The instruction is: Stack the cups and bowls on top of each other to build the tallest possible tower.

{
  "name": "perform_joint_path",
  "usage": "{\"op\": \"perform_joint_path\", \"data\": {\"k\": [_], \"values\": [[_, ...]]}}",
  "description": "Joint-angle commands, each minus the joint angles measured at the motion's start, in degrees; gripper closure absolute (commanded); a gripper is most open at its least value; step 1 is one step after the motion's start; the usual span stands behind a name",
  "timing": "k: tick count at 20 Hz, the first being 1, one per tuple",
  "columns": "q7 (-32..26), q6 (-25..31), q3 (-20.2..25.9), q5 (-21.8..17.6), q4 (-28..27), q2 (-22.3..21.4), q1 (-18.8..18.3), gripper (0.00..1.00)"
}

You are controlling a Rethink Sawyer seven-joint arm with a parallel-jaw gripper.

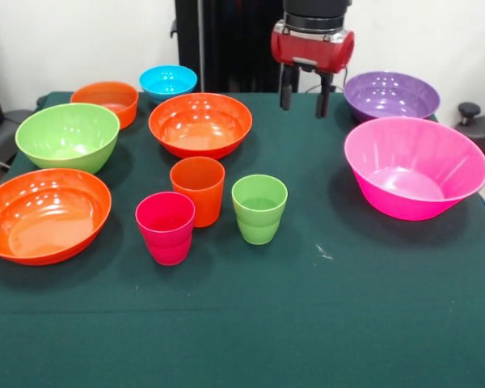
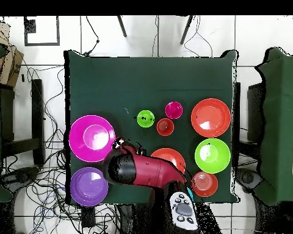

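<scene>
Bowls and cups stood separately on the green table (image 1: 323, 323); nothing was stacked. In the front view, from left to right: a wide orange bowl (image 1: 44, 214) sat at the near left, with the green bowl (image 1: 67, 136) just behind it and the small orange bowl (image 1: 105, 101) farther back. The blue bowl (image 1: 168, 81) stood at the far edge, left of centre. A second wide orange bowl (image 1: 200, 124) sat at centre. In front of it the three cups stood upright, close together: red cup (image 1: 166, 227), orange cup (image 1: 198, 189), green cup (image 1: 259, 208). The gripper (image 1: 305, 95) hung above the far side, its two fingers apart and holding nothing. The pink bowl (image 1: 415, 166) sat at the right, with the purple bowl (image 1: 390, 95) behind it.
</scene>
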Motion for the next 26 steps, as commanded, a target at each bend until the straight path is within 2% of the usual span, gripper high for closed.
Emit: {"op": "perform_joint_path", "data": {"k": [1,9,18,26], "values": [[10.9,-2.6,0.9,3.5,-2.7,4.2,1.2,0.00],[10.4,-4.6,0.8,5.4,-4.2,7.0,2.2,0.00],[11.2,-3.1,-0.3,8.8,-5.0,6.7,5.8,0.00],[10.9,-3.3,0.8,11.2,-5.8,7.4,6.5,0.00]]}}
